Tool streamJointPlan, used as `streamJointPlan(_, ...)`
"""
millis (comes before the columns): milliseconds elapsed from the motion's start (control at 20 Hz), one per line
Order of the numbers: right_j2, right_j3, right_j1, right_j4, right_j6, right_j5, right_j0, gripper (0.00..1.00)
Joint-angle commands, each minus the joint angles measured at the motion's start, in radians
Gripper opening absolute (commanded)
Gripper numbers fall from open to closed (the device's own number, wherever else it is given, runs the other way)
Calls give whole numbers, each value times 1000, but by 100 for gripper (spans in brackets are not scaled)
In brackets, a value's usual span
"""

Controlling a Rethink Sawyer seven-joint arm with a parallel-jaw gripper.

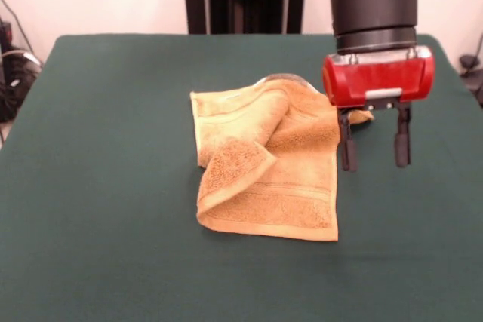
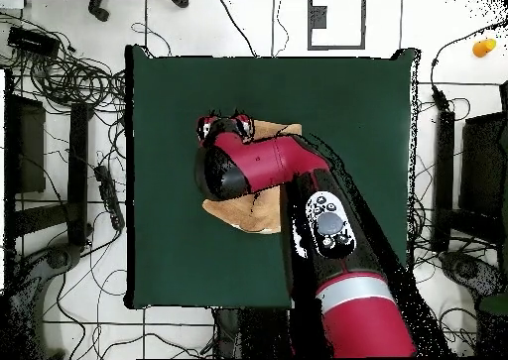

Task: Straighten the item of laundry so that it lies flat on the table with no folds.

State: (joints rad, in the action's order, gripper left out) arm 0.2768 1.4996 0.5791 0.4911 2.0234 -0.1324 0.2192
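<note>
The towel (image 1: 268, 164) lies crumpled at the centre of the green counter (image 1: 98, 186) in the front view, its lower left corner folded back over itself and its upper part bunched. The lower hem runs fairly straight. The claw (image 1: 375, 145) hangs just right of the towel's right edge, fingers (image 1: 347, 148) spread apart and holding nothing. Bare counter surrounds the cloth on every side.

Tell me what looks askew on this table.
The towel on the table is rumpled: one corner is folded over its middle, and its far edge is bunched up beside the open tool.
</note>
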Motion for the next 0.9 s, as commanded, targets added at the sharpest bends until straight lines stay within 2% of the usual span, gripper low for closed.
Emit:
streamJointPlan(50,-8,-18,-71,-15,47,-114,-45,100)
streamJointPlan(500,-60,-89,-127,17,33,-90,-61,100)
streamJointPlan(900,-104,-139,-145,16,26,-117,-77,100)
